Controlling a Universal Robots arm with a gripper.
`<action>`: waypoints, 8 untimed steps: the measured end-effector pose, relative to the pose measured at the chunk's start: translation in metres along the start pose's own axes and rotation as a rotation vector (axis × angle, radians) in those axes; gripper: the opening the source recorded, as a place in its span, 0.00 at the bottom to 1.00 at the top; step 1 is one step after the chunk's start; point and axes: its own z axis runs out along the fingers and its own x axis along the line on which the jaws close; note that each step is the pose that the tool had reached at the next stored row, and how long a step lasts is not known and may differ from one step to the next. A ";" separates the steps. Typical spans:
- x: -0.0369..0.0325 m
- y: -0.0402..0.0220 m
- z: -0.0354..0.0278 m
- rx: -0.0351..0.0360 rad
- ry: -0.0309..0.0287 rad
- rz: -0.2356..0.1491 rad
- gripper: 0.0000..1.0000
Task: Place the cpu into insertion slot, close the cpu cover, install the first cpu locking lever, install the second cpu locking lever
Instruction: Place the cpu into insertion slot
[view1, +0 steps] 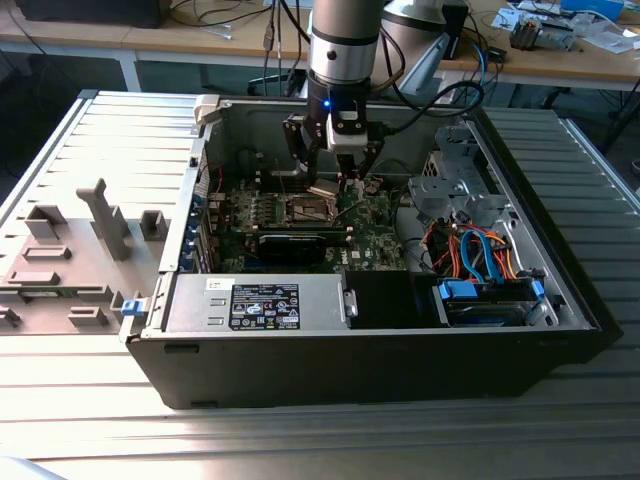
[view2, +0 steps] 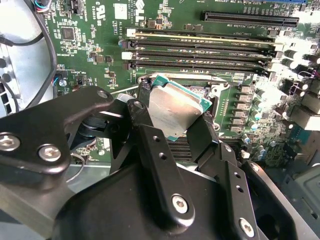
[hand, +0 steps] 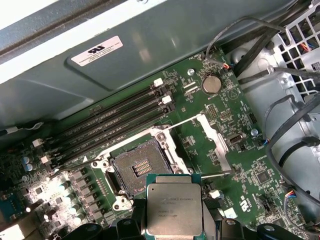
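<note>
The cpu (hand: 174, 207) has one edge cut off in the first wrist view, and in the second wrist view two of its sides sit hidden behind the claw's fingers (view2: 200, 137). The claw (view2: 172, 120) is pinched on opposite edges of that one cpu (tilted, clear of the green board (hand: 240, 120)), near the single insertion slot (hand: 140, 167), which lies bare. The one cpu cover (hand: 214, 145) stands swung open beside the slot. Eight memory slots (hand: 107, 122) run alongside, inside the computer case (view1: 300, 370) on the desk (view1: 300, 440).

Nothing legible: print on the white sticker (hand: 96, 50), the black label (view1: 264, 305) and the cpu (hand: 174, 209) is unreadable.
</note>
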 end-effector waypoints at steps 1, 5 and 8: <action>0.0000 0.0000 0.0000 0.0001 0.0000 0.001 0.54; 0.0000 0.0000 0.0000 0.0006 0.0000 0.005 0.54; 0.0000 0.0000 0.0000 0.0009 -0.0001 0.007 0.54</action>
